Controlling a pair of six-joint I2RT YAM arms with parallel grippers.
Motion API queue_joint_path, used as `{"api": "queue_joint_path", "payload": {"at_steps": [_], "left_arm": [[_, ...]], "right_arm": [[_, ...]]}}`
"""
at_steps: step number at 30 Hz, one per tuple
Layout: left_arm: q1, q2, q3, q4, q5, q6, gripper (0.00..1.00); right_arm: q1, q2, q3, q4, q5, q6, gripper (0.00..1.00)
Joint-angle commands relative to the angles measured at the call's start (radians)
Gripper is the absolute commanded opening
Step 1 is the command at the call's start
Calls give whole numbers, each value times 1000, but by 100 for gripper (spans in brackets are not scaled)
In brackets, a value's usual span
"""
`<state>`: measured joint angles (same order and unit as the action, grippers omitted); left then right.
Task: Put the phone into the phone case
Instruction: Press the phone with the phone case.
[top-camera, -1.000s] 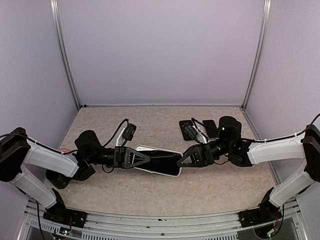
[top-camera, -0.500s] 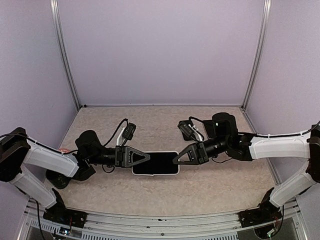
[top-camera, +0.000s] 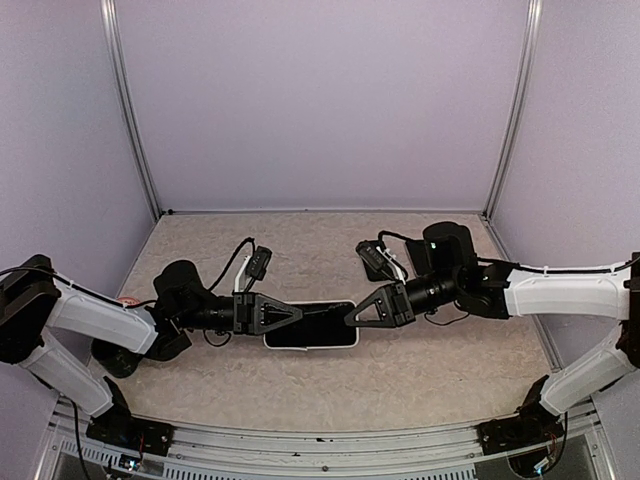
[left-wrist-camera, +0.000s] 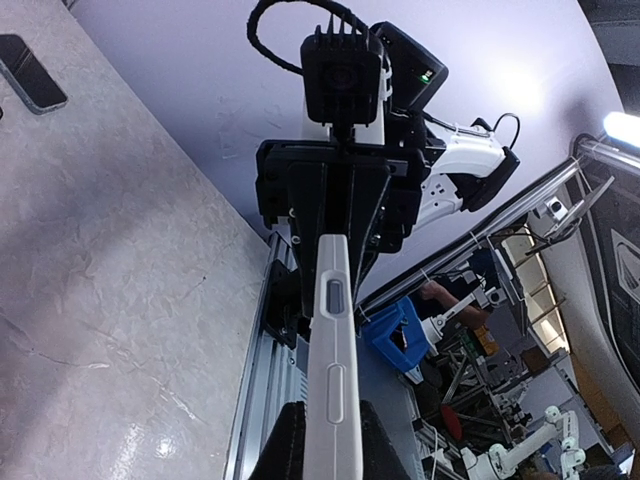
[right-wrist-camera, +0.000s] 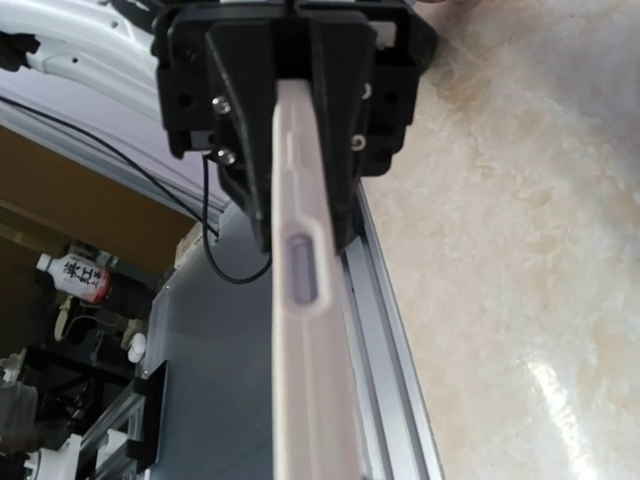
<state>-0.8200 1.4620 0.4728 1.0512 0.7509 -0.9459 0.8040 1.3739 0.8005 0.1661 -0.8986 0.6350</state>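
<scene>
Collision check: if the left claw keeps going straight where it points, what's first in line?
Left claw clamps the phone case; beyond that, the right claw on the far end, seemingly head-on.

The left arm (top-camera: 95, 320) and right arm (top-camera: 560, 295) wear smooth white shells on their long links, with bulky, rounded black housings at the joints. The bases (top-camera: 125, 430) are black blocks. A thin black wire runs along each white link. The left gripper (top-camera: 300, 315) and right gripper (top-camera: 348, 318) are matte black, their fingers built as open triangular frames narrowing toward the tips. A small boxy black camera (top-camera: 258, 263) rides on each wrist, fed by a looping black cable (top-camera: 238, 262). Up close, the left gripper's body carries small silvery screws (right-wrist-camera: 222, 104), and a green light (left-wrist-camera: 426, 75) glows on the right arm's black housing.
</scene>
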Motion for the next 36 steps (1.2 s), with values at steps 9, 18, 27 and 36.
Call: {"api": "queue_joint_path", "payload": {"at_steps": [9, 18, 27, 36], "left_arm": [[-16, -27, 37, -117, 9, 88, 0], [-16, -54, 26, -135, -14, 104, 0], [-16, -57, 32, -139, -17, 107, 0], [-16, -50, 35, -139, -25, 104, 0]], "right_arm": [[-5, -41, 134, -132, 127, -82, 39], [-5, -11, 167, -259, 148, -158, 47], [-3, 9, 136, -290, 151, -205, 54], [13, 46, 142, -307, 137, -235, 40]]}}
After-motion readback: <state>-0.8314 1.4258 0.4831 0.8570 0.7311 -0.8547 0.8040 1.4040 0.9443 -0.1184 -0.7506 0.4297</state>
